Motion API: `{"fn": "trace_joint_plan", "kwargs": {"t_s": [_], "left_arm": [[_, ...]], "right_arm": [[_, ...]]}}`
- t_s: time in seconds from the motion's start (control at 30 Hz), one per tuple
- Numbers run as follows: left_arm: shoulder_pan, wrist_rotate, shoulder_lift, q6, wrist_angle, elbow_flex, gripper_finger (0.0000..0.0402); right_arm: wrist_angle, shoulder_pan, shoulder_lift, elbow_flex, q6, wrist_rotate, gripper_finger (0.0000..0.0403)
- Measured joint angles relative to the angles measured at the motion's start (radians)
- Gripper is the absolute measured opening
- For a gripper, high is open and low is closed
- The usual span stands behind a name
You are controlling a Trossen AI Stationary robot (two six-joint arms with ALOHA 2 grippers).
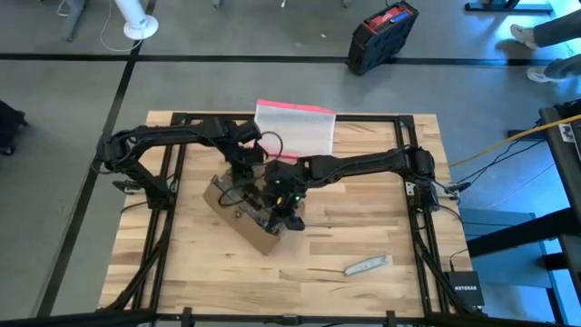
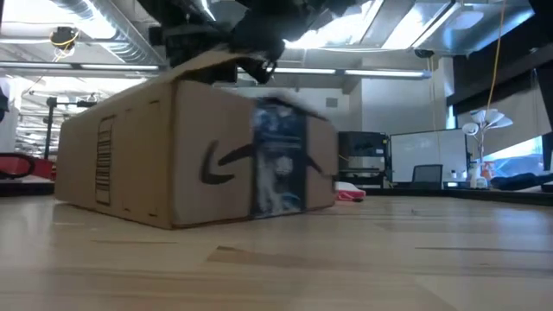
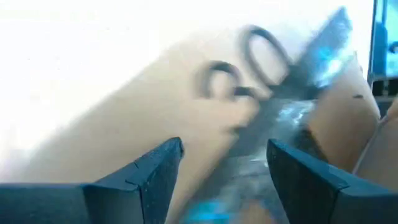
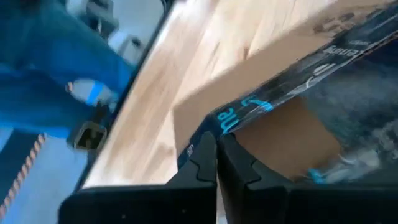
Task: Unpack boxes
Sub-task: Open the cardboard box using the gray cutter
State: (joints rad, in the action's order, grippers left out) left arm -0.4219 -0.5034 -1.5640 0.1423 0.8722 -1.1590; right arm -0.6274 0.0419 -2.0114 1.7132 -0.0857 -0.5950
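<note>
The brown cardboard box (image 1: 257, 236) sits on its base near the table's middle, with a smile-arrow logo and a black printed tape strip (image 2: 278, 155) on the side seen in the low view. A top flap (image 2: 200, 62) stands slightly raised. My left gripper (image 3: 224, 158) is open just above the box top (image 3: 124, 124), its fingers either side of the tape; whether they touch, I cannot tell. My right gripper (image 4: 216, 149) is shut at the box's top edge. Both grippers (image 1: 263, 186) crowd over the box and hide most of its top. My right gripper is shut on the end of the black tape strip (image 4: 231, 117) where it crosses the edge of a top flap, pinched between the two fingers (image 4: 199, 158). The fingers come from above, slanting from the table's right. The box stays on the table.
A clear pouch with a pink-red edge (image 1: 295, 125) lies at the table's far edge. A small grey strip (image 1: 368, 265) lies toward the near right. A black and red case (image 1: 381, 36) stands on the floor beyond. A person's feet (image 1: 536, 41) show at far right.
</note>
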Motion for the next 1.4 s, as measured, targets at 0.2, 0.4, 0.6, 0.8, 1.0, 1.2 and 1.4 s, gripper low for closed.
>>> {"fn": "trace_joint_plan", "kwargs": {"t_s": [0.2, 0.4, 0.6, 0.8, 1.0, 1.2, 1.4], "left_arm": [[-0.008, -0.017, 0.021, 0.068, 0.151, -0.177, 0.0235], [0.028, -0.239, 0.023, 0.142, 0.326, -0.222, 0.0235], [0.124, -0.249, 0.023, 0.159, 0.351, -0.221, 0.0235], [0.214, -0.195, 0.017, 0.134, 0.342, -0.221, 0.0235], [0.277, 0.029, 0.015, 0.121, 0.277, -0.222, 0.0235], [0.311, 0.036, -0.025, 0.101, 0.316, -0.223, 0.0235], [0.344, 0.036, -0.035, 0.107, 0.327, -0.222, 0.0235]], "right_arm": [[-0.171, -0.001, -0.001, 0.064, -0.075, 0.048, 0.0000], [-0.230, 0.000, -0.001, 0.107, -0.104, 0.073, 0.0000], [-0.238, -0.001, -0.001, 0.172, -0.109, 0.095, 0.0000], [-0.267, -0.002, -0.001, 0.222, -0.112, 0.119, 0.0000], [-0.283, -0.001, -0.001, 0.222, -0.101, 0.126, 0.0000], [-0.291, 0.011, -0.001, 0.222, -0.075, 0.151, 0.0000], [-0.311, 0.027, 0.013, 0.222, -0.075, 0.182, 0.0000]]}}
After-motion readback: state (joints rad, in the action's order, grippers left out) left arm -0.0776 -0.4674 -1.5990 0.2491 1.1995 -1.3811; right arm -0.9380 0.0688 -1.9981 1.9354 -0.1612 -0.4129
